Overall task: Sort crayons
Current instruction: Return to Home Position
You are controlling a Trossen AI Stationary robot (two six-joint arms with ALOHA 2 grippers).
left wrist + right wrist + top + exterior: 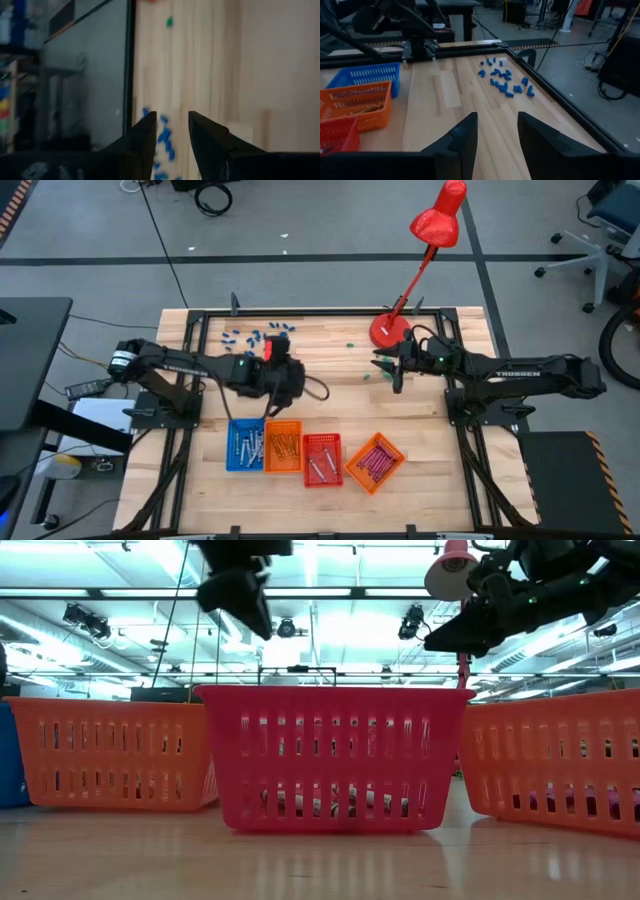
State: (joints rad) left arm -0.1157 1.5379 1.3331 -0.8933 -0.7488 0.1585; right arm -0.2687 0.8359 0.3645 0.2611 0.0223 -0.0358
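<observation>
high view: the crayons (374, 461) lie in four bins (322, 436) at the counter's (330, 395) 6 o'clock edge. left gripper (172, 120) hangs toward 11 o'clock, right gripper (497, 120) toward 1 o'clock; both pairs of fingers narrowly parted, empty.

1. Low view: you get the blue bin (8, 755) only as a sliver at the frame's edge; the end orange bin (560, 765) runs out of the opposite side.
2. The crayons (335, 805) in the red bin (330, 700) reach you only as patches behind its slots; their colours cannot be told there.
3. Left wrist view: the blue bits (166, 142) are blurred smears, some hidden behind the left gripper (172, 116).
4. From above, the crayons in all but the red bin are too crowded for you to count.
5. Right wrist view: the red bin is cut to one corner.
</observation>
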